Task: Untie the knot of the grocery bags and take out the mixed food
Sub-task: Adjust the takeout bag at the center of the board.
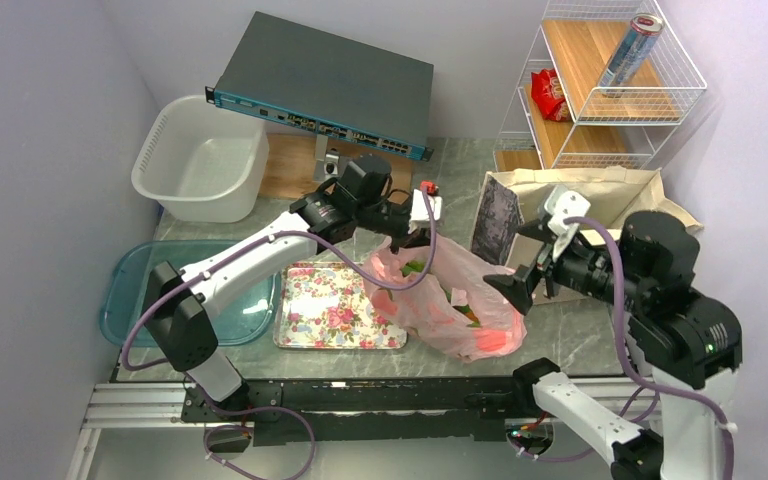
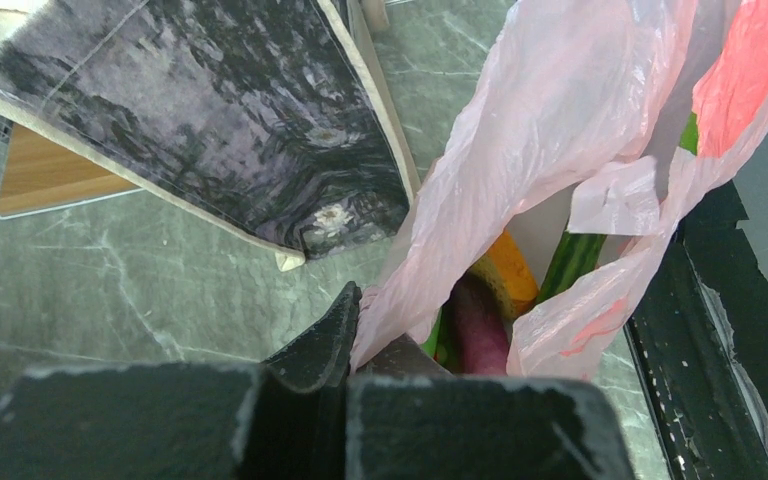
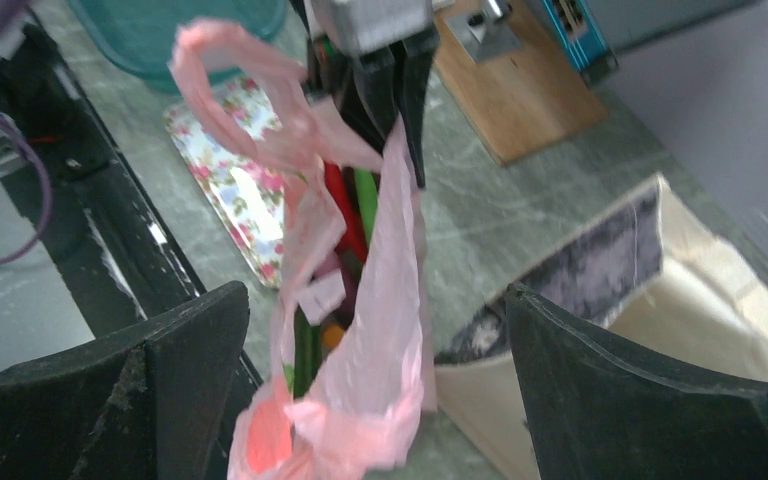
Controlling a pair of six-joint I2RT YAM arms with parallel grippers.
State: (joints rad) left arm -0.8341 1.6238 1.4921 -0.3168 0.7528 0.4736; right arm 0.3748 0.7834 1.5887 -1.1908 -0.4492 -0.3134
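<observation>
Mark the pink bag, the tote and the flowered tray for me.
pink bag (image 1: 422,312): top view, on its pink side wall.
tote (image 1: 497,222): top view, on its dark printed panel.
tray (image 1: 322,308): top view, on its bare flowered middle.

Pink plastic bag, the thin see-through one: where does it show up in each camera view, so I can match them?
Top external: the thin pink plastic bag lies at centre, right of the flowered rectangular tray.
Left wrist: the bag fills the right half, above the left gripper.
Right wrist: the bag hangs at centre.
Shared landmark: the beige canvas tote, dark printed panel.
</observation>
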